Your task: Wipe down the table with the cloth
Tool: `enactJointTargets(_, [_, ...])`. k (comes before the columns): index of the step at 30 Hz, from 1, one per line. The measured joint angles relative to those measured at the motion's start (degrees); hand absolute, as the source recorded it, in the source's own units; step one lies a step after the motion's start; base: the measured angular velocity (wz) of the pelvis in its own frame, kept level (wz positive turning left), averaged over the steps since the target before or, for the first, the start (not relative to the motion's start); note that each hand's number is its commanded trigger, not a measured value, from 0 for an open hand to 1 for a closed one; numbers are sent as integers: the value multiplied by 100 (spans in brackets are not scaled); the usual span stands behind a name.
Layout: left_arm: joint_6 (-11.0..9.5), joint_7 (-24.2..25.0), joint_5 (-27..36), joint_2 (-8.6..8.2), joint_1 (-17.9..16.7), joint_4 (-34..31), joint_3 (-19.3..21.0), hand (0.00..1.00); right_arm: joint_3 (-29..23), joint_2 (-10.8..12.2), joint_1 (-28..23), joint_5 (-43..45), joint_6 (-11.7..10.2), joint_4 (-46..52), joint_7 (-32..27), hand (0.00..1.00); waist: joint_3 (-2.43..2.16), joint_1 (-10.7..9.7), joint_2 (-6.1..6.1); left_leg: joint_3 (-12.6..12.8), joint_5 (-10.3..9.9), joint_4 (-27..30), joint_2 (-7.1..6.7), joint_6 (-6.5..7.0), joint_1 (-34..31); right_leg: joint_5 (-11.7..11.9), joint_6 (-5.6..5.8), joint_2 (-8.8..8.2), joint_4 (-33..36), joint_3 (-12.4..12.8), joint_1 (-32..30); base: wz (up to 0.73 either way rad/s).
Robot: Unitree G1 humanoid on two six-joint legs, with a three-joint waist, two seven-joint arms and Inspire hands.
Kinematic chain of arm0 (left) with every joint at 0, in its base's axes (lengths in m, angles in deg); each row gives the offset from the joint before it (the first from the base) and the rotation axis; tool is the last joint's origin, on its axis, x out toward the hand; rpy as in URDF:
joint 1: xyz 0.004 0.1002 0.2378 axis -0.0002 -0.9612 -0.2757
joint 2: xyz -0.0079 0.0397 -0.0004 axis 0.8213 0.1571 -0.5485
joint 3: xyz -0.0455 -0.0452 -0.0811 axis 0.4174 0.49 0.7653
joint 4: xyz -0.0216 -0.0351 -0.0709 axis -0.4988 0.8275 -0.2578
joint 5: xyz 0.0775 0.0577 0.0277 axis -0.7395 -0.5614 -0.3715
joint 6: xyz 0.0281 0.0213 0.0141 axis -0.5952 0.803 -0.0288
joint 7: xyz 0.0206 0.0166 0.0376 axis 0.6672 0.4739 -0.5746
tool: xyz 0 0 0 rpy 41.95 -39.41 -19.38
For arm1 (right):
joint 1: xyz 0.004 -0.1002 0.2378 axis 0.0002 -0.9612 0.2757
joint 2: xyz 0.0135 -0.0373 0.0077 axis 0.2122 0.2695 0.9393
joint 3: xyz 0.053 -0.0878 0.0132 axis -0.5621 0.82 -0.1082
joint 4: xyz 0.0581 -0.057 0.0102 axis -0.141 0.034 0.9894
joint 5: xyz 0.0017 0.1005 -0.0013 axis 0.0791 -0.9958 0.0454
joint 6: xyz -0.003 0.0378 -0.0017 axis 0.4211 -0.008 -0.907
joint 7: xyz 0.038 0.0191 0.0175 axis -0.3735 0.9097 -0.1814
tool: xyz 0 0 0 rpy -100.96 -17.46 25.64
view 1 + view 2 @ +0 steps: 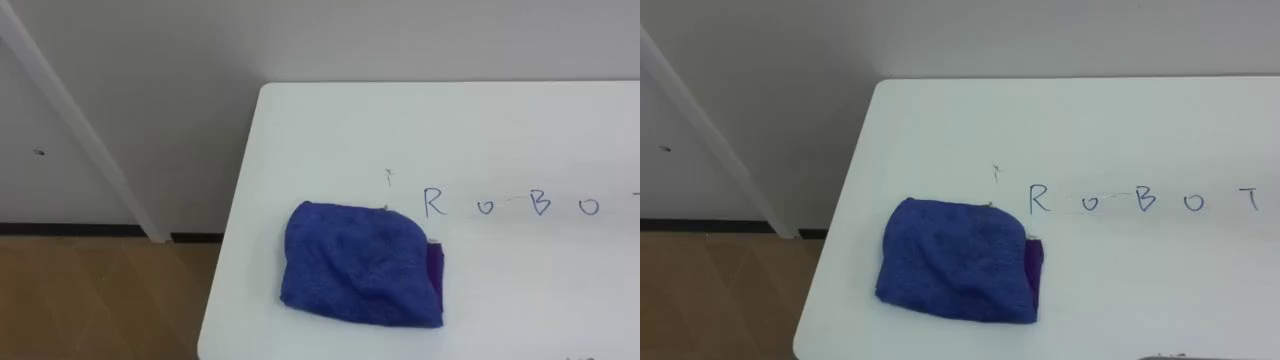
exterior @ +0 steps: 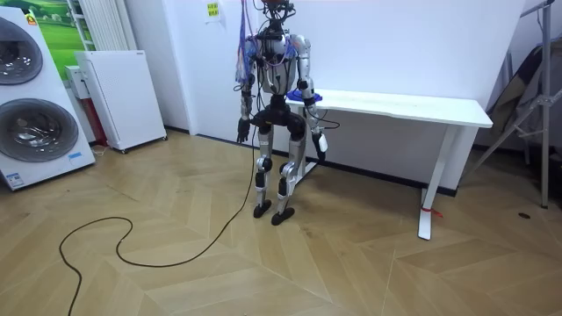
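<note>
A folded blue cloth [image 1: 360, 265] [image 1: 955, 262] lies near the front left corner of the white table [image 1: 330, 130] [image 1: 940, 130], with a purple layer showing at its right edge. Blue marker letters [image 1: 510, 205] [image 1: 1140, 200] run across the tabletop to the cloth's right. In the room view I stand at the left end of the table [image 2: 413, 105], close to the cloth [image 2: 314, 96]. My left hand [image 2: 240, 133] hangs by my side, away from the table. My right hand [image 2: 322, 145] hangs below the table's edge. Neither hand touches the cloth.
A white wall stands behind the table and wooden floor lies past its left edge. A white cabinet [image 2: 121, 96] and washing machines [image 2: 31, 105] stand at the room view's left. A folded stand [image 2: 527, 96] leans at the room view's right.
</note>
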Motion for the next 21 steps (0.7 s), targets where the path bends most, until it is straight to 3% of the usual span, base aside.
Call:
enactJointTargets(13, [-3, -7, 58, 3, -30, -2, -10, 0, -10, 0, 13, -60, 11, -16, 61, 0, 0, -26, 2, -15, 0, 14, 0, 0, -2, 0, 0, 0, -7, 33, -9, -1])
enactJointTargets(16, [-1, -7, 374, 5, -70, -5, -11, 0, -40, 4, 13, -340, 12, -31, -4, 0, -2, -52, 2, 20, 0, -8, 0, 0, 12, 0, 0, 1, -1, 34, -3, 0])
enactJointTargets(21, [5, -7, 470, 3, -186, -116, 105, 0, -589, 40, 6, -1243, 12, -158, -232, 0, -18, -139, -28, 5, 0, -43, 9, 0, 78, 0, 0, 15, 22, 74, 10, -1])
